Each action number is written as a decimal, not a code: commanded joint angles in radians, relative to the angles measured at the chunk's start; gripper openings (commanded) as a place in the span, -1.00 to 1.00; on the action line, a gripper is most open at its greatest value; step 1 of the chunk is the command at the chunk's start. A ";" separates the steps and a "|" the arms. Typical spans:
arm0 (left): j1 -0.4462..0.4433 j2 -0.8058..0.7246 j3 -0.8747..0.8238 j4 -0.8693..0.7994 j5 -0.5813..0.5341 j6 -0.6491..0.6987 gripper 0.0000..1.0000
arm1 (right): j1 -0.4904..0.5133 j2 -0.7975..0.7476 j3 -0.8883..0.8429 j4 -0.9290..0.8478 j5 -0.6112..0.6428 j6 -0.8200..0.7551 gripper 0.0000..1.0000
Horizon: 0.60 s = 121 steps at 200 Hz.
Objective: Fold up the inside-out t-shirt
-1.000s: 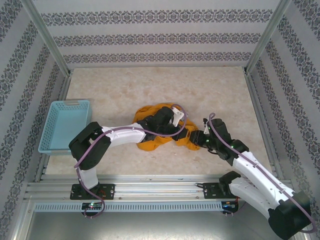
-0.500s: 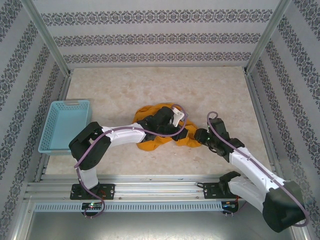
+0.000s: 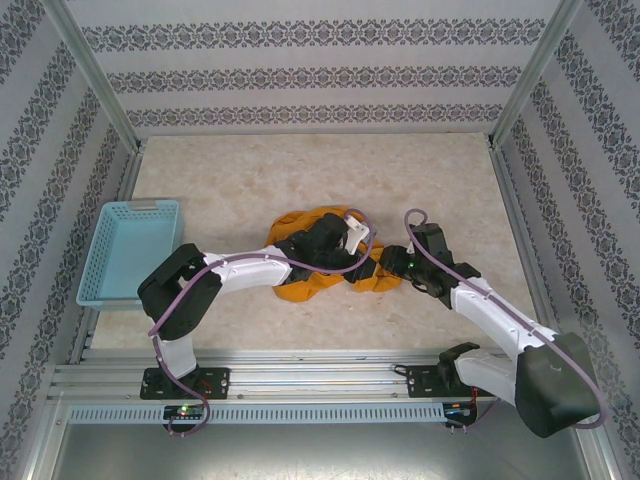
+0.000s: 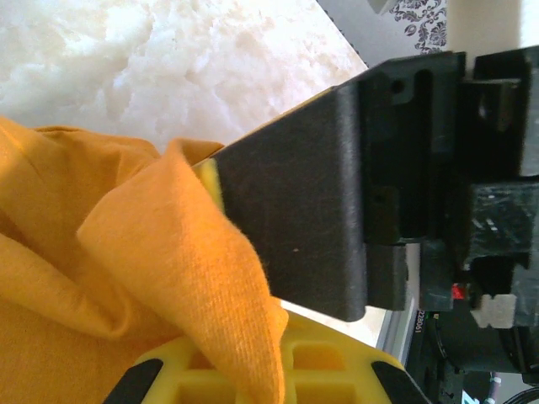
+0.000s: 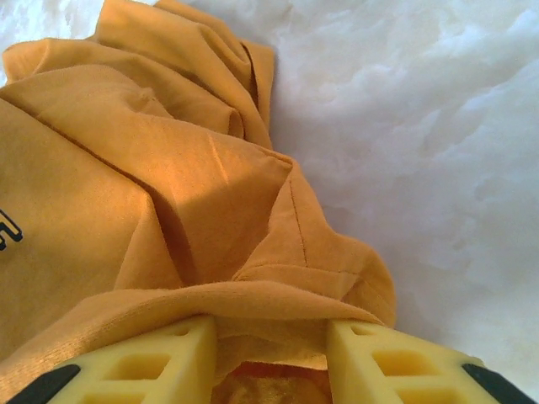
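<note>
— Well, where was the t-shirt (image 3: 300, 287) seen?

— It was found crumpled in a heap at the middle of the desk (image 3: 300, 170), under the ends of both arms. A blue basket (image 3: 130, 250) was set well apart at the left edge.

— And the left pincer (image 4: 253, 320)?

— It was seen closed on a fold of the shirt. In the left wrist view, orange cloth was pinched between the two yellow fingers.

— Was the right pincer (image 5: 269, 353) shut as well?

— No. Its yellow fingers (image 5: 143, 362) were held apart at the heap's right edge, and a bunched hem lay loose in the gap, not clamped. A bit of dark lettering (image 5: 7, 229) was caught at the left border of the right wrist view.
</note>
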 commanded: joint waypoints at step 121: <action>0.008 -0.050 -0.048 0.014 -0.023 0.033 -0.93 | -0.030 0.042 0.022 -0.013 0.054 -0.025 -1.00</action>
